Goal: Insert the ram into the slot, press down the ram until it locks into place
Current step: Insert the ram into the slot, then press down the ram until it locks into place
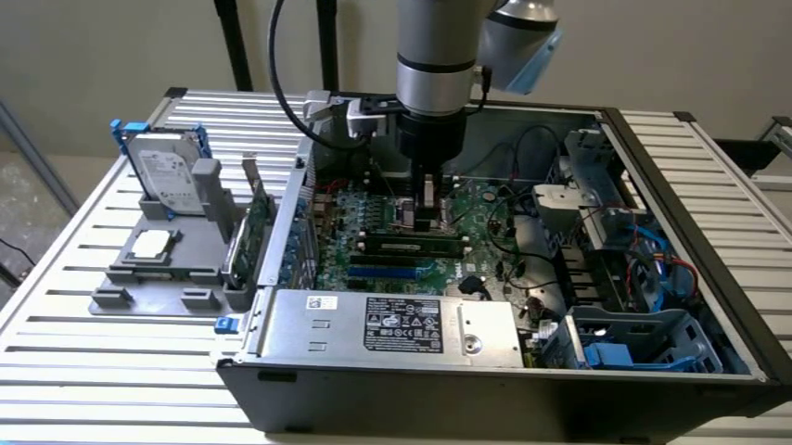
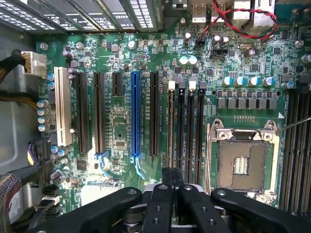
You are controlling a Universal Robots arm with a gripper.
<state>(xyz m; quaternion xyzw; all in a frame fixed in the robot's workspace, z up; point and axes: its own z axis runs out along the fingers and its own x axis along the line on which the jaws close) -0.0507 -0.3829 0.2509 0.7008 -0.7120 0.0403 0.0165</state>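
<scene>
One gripper (image 2: 172, 187) hangs over the motherboard (image 2: 121, 121), fingers nearly closed, holding nothing visible. The ram (image 1: 409, 246) sits in its slot (image 2: 171, 126) at centre frame, latches indistinct. The case (image 1: 495, 371) rests on a slatted table (image 1: 74, 278).

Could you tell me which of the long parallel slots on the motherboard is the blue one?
The blue slot stands midway across the row of long slots, with black slots on both sides and the white slot at the far end; it alone is blue.
</scene>
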